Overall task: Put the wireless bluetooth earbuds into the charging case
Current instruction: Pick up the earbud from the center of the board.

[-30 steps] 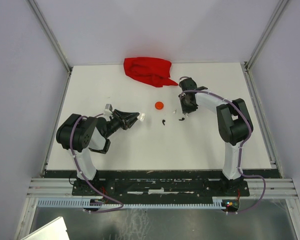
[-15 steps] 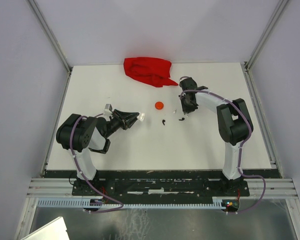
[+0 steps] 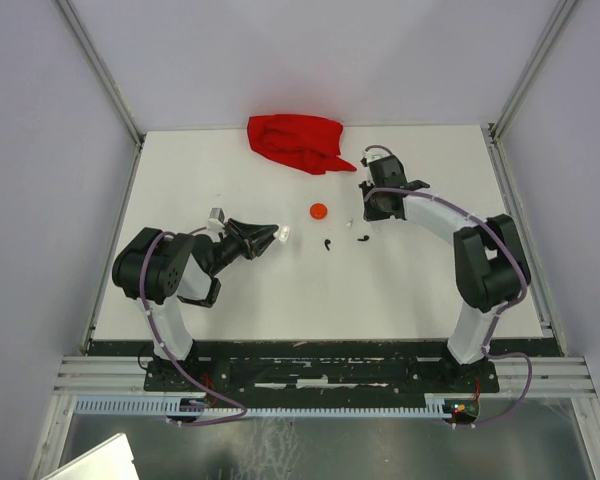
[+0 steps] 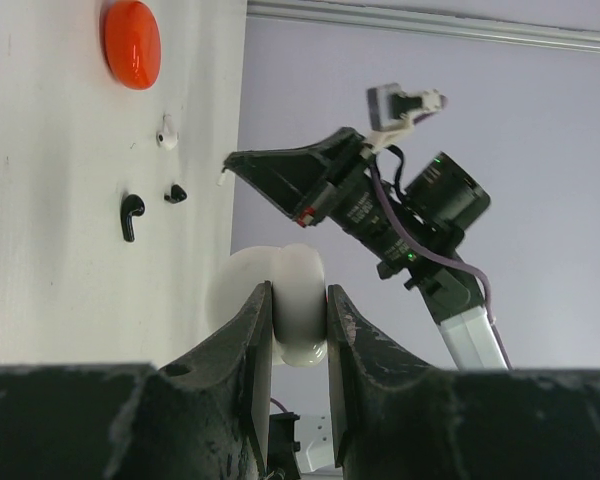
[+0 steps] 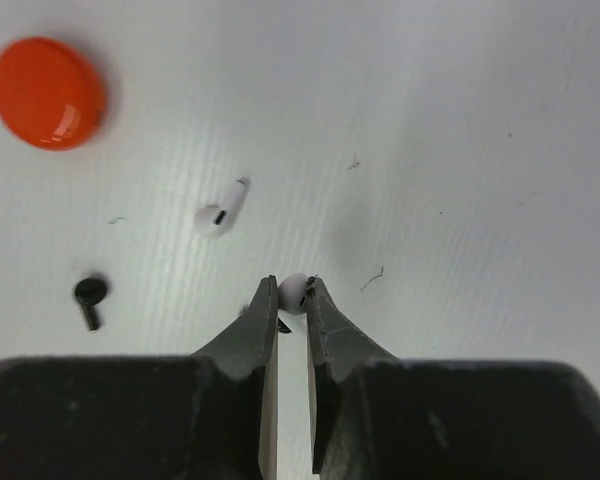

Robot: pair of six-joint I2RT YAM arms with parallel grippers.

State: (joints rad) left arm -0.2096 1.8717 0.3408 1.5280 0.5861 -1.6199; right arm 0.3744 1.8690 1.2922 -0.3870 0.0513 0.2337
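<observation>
Though the top view hides it, right hand (image 5: pixel 291 286) pinching white earbud (image 5: pixel 293 290)

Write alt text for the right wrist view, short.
The right gripper is shut on a small white earbud at its fingertips, over a white table. Lying on the table: a second white earbud, a black earbud and a round orange-red case at upper left.
</observation>
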